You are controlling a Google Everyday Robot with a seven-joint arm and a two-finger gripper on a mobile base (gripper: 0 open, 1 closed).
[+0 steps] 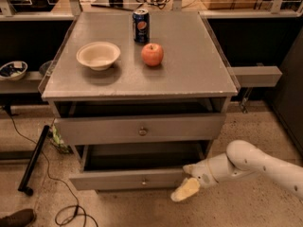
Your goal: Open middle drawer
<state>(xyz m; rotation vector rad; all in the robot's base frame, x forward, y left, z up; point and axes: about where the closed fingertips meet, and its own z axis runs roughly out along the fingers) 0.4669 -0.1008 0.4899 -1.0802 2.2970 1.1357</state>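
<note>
The middle drawer (128,179) is the lower grey front with a small round knob (143,180). It stands pulled out, its dark inside showing above the panel. My gripper (188,179) is at the right end of that front panel, with the white arm (255,163) coming in from the lower right. One pale finger (185,190) hangs just below the panel's corner and the other sits near its top edge, so the gripper is open. The grey drawer (142,129) above also has a round knob and shows a dark gap over it.
On the cabinet top (189,74) stand a white bowl (98,55), a red apple (152,54) and a blue soda can (140,25). A black rod (34,160) and cables lie on the floor at the left. A shelf with a bowl (13,70) is at the far left.
</note>
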